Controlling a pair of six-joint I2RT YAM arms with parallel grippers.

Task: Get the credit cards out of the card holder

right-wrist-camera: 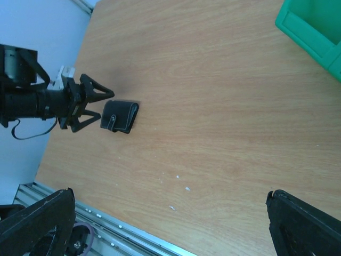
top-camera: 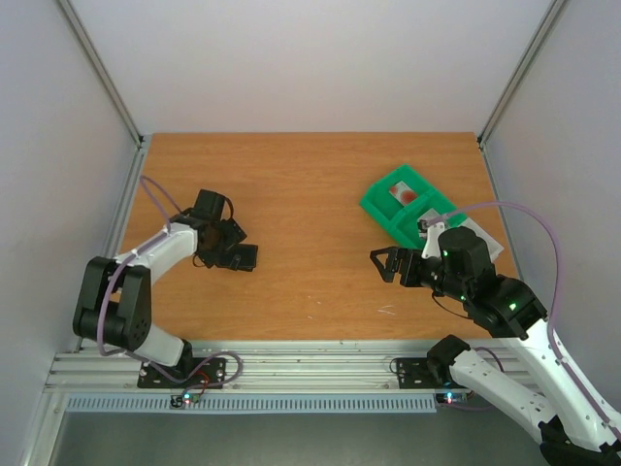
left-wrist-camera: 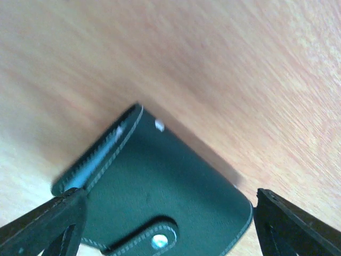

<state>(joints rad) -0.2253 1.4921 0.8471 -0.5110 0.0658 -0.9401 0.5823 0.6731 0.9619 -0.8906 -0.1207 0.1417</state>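
1. The holder [right-wrist-camera: 120,116] lies flat on the left half of the tabletop [top-camera: 310,184]. It is folded shut, and its strap [left-wrist-camera: 154,240] looks snapped down over the front.
2. The left arm [top-camera: 160,248] reaches in low over it. The left jaws stand apart, one on each side of the holder's near end, and they are not clamped on it. I can't tell whether either tip is touching the leather.
3. The right arm [top-camera: 485,291] hangs above the right half of the tabletop, well apart from the holder. The right jaws are spread wide with nothing between them.
4. Over on the far right sits a green tray [right-wrist-camera: 314,32]. In one of its compartments lies a pale card [top-camera: 404,194] with a red mark, so to my eye one card is out of the holder.
5. I see a teal card's edge in the holder's open end. The card is still inside the shut holder.
6. The step in hand looks like securing the holder, with the left jaws lined up to close across its width.
7. The next move calls for a firm, square squeeze, so the holder doesn't skate on the smooth wood.
8. After that, I'd guess the right jaws must come across, lift the strap and fold the flap back.
9. Any card left inside would then need a fine pinch on its thin edge and a straight pull from its slot.
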